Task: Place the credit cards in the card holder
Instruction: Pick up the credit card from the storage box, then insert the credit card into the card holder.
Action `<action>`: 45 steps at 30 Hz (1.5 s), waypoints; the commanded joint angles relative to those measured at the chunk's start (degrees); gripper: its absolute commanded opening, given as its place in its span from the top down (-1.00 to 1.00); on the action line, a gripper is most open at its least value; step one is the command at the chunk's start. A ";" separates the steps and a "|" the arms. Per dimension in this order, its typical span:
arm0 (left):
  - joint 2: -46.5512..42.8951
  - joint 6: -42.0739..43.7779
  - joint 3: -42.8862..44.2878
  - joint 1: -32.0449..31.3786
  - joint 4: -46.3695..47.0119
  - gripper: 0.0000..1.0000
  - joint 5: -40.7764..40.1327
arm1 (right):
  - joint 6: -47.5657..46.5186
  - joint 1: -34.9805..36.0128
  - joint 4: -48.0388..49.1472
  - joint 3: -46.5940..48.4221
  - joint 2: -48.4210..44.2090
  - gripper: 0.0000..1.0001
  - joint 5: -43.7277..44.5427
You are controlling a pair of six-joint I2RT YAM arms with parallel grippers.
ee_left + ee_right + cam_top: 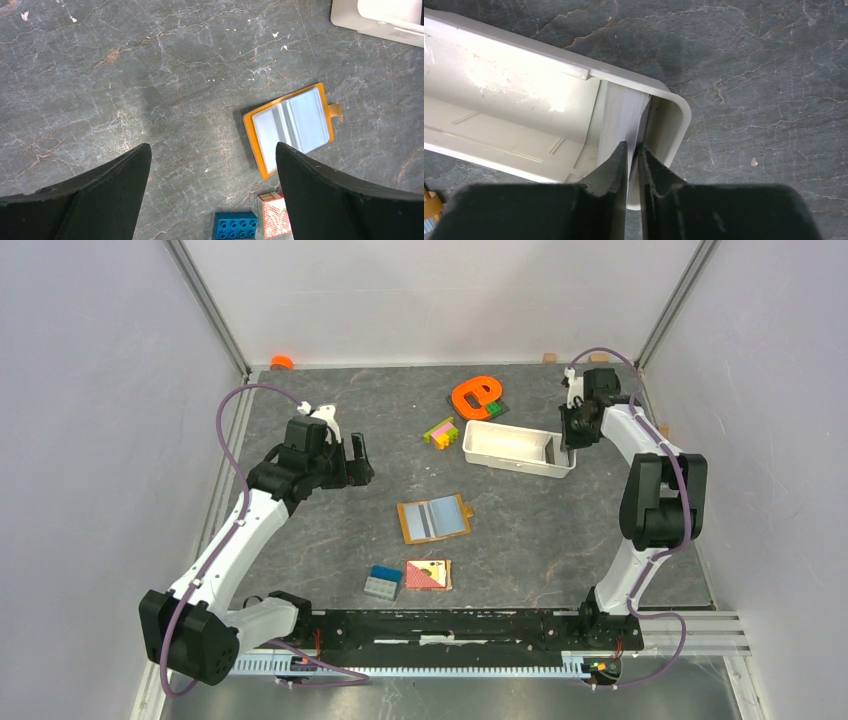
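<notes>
The card holder (434, 519) lies open mid-table, tan-orange with a pale grey-blue lining, and shows again in the left wrist view (290, 127). A stack of pale credit cards (621, 117) stands on edge in the right end of the white tray (549, 65), with a gap between it and the end wall. My right gripper (633, 145) reaches into that end from above. Its jaws are pinched almost together on the thin edge of one card. My left gripper (357, 462) hangs wide open (212, 147) above bare table, left of the holder, holding nothing.
The white tray (500, 445) sits at the back right. A blue-and-grey block (383, 582) and a red-and-tan tile (428, 575) lie near the front. Behind the tray are an orange shape (474, 395) and coloured bricks (442, 432). An orange cap (282, 362) sits at the far-left corner.
</notes>
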 commanded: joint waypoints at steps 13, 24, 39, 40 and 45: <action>-0.19 -6.35 -4.59 0.05 6.26 -0.94 9.06 | 1.74 -0.27 -3.38 5.98 -9.66 1.00 10.76; 1.66 -20.94 -16.13 -5.22 21.68 -0.78 16.86 | 10.91 5.32 4.52 -5.93 -25.92 1.00 -4.53; 11.88 -23.07 -21.76 -8.66 28.11 -0.64 14.28 | 36.26 31.15 33.93 -28.63 -18.79 1.00 -22.92; 12.49 -23.16 -22.06 -8.65 28.72 -0.60 14.59 | 36.91 32.17 36.00 -28.96 -17.84 1.00 -22.96; 15.30 -23.34 -22.39 -8.74 31.17 -0.44 15.34 | 39.75 34.77 39.47 -29.70 -13.96 1.00 -22.21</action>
